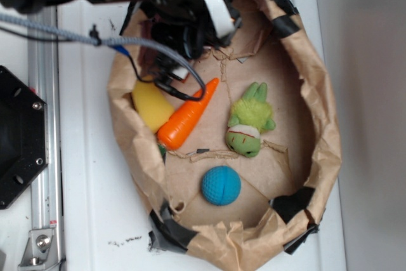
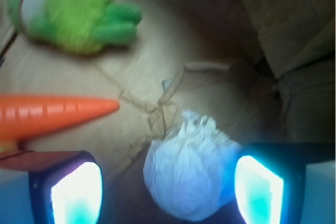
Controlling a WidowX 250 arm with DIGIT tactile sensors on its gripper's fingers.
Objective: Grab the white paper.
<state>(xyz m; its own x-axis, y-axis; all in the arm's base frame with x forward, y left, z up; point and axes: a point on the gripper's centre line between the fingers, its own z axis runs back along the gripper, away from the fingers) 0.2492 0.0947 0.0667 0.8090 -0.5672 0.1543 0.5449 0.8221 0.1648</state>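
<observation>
- Exterior view: we are looking down on a shallow brown paper bag [image 1: 317,125] with black tape, lying on the white bench [image 1: 89,207]. Our black hand [image 1: 190,14] is hanging over its upper end, hiding the paper. An orange plastic carrot [image 1: 188,115], a green plush toy [image 1: 250,122] and a blue textured ball [image 1: 221,185] are lying apart from it.
- Wrist view: the crumpled off-white paper wad [image 2: 189,171] is sitting between our two glowing fingertips [image 2: 76,190], nearer the right one; the hand [image 2: 167,188] is standing wide open, holding nothing.
- We are judging that closing off-centre could push the light wad sideways, or pinch bag lining.
</observation>
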